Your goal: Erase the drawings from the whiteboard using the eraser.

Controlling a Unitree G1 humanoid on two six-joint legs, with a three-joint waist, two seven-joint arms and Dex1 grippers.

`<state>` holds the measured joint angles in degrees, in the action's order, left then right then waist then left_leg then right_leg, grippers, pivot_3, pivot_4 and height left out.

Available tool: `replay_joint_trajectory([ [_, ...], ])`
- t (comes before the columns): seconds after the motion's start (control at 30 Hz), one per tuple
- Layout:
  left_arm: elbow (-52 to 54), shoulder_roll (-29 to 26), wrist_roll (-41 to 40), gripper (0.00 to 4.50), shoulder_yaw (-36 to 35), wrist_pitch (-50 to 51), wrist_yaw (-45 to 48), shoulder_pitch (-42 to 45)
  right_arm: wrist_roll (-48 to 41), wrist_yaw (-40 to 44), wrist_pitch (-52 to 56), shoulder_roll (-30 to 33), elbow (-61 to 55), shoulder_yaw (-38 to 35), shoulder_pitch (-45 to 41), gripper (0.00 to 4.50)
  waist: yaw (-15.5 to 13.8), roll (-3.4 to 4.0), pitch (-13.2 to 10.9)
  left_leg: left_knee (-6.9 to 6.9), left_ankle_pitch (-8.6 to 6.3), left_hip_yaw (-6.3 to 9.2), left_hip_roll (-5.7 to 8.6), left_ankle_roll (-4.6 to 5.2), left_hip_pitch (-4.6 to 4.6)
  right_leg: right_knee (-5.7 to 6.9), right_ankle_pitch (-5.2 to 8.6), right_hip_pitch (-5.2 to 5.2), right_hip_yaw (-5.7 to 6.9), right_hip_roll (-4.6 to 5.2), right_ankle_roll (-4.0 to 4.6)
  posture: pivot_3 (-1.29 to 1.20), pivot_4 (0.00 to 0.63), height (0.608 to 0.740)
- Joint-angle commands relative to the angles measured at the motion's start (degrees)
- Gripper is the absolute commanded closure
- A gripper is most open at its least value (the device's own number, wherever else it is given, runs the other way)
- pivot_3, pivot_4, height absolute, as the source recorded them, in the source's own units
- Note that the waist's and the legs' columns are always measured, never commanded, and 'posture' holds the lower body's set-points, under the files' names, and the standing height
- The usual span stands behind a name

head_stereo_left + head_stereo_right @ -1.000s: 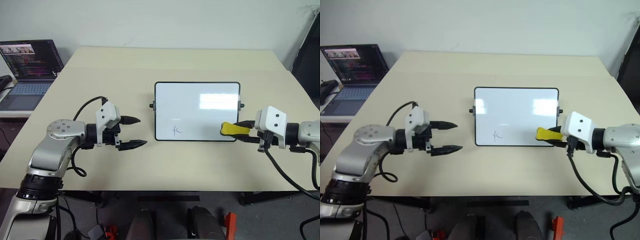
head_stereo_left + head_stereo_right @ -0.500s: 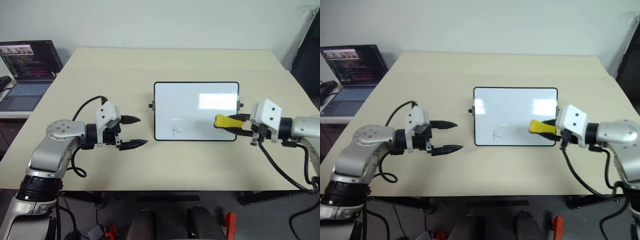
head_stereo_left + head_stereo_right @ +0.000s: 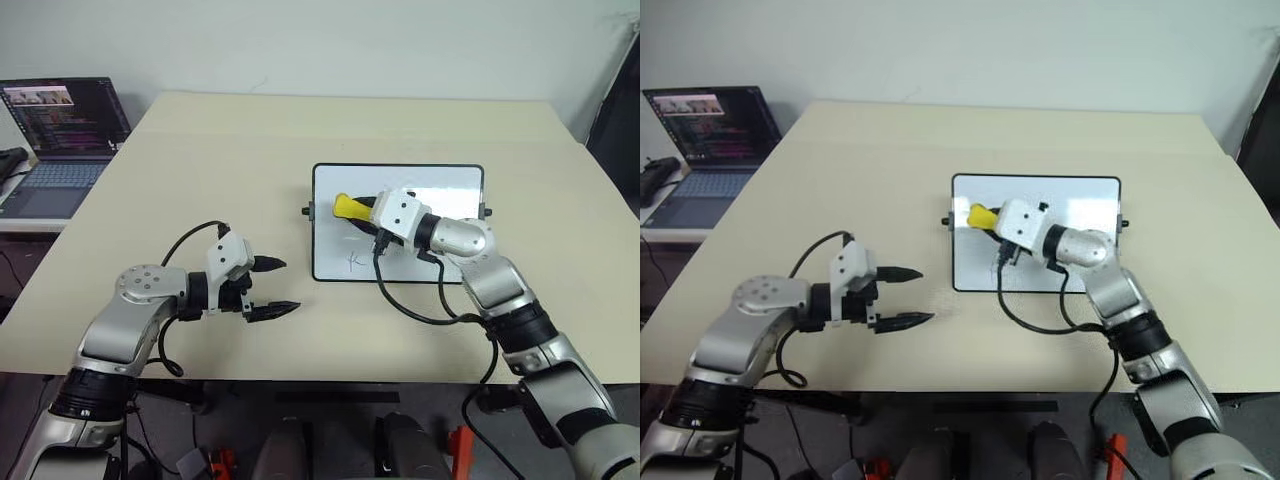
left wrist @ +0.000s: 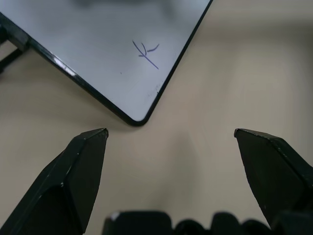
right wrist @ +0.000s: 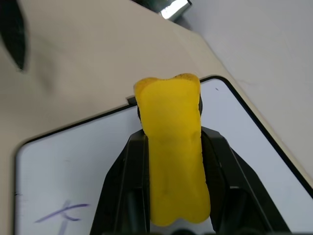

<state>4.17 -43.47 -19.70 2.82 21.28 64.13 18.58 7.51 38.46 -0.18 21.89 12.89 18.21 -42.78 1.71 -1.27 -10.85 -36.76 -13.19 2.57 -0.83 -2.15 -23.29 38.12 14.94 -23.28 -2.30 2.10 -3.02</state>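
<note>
Currently the small bright yellow eraser block [image 3: 345,207] sits clamped between the black fingers [image 5: 120,176] of the right gripper [image 3: 362,213]. It is held over the far left part of the glossy white rectangular whiteboard with thin black frame [image 3: 450,180], which stands tilted on the pale beige counter [image 3: 300,130].

One thin dark pen scribble [image 3: 353,261] is visible, near the board's near left corner. It lies nearer than the eraser and apart from it. From the head views I cannot tell whether the eraser's underside touches the board or hangs just above it.

Left gripper [image 3: 268,286] hangs over the counter left of the board, its fingers [image 4: 78,166] spread apart and empty, pointing toward the board's near left corner.

An open dark laptop [image 3: 60,125] stands on a side surface at far left, well apart from the work.

Step in hand, as I judge it: the eraser is grasped and placed over the board, and the wiping of the remaining mark is not yet done. Next move calls for bringing the eraser toward the near edge onto the scribble, pressing its underside flat, then rubbing across it. The board may slide under pressure; the free left gripper is placed well to steady it.
</note>
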Motion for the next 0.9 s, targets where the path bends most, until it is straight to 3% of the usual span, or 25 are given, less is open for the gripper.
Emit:
replay_joint_trajectory([
  [0.03,2.8,-0.1,-0.6,0.0,-1.2,-0.1,-0.6,0.3,3.6,-0.6,-4.6,-0.4,5.0,2.2,-1.1,3.46,0.0,0.0,0.0,0.0,0.0,0.0,0.0,0.0,0.0,0.0,0.0,0.0,0.0,0.0,0.0,0.0,0.15,0.74],
  [0.23,3.1,-0.8,-0.9,0.0,-1.8,-0.1,-0.8,-0.4,7.7,3.2,-5.8,1.4,10.0,6.2,1.2,3.46,0.2,0.0,0.0,0.0,0.0,-0.02,0.0,0.0,0.09,0.05,-0.01,0.05,-0.04,-0.01,0.01,0.0,0.15,0.74],
  [0.47,3.2,-0.7,-1.0,0.0,-2.0,-0.2,-1.1,-0.6,6.9,12.5,0.0,3.4,3.1,8.4,6.5,3.46,0.2,-0.03,0.0,-0.1,0.0,-0.03,0.0,0.01,0.43,0.24,-0.01,0.35,-0.06,-0.01,0.01,0.0,0.15,0.74],
  [0.9,1.1,0.2,-0.1,0.0,-0.9,-1.2,-1.1,1.4,12.6,-3.1,1.2,3.1,8.8,2.6,-3.7,3.46,0.2,-0.04,0.0,-0.23,0.18,-0.04,0.02,0.06,0.56,0.81,-0.08,0.2,-0.15,-0.05,0.17,0.0,0.15,0.74],
])
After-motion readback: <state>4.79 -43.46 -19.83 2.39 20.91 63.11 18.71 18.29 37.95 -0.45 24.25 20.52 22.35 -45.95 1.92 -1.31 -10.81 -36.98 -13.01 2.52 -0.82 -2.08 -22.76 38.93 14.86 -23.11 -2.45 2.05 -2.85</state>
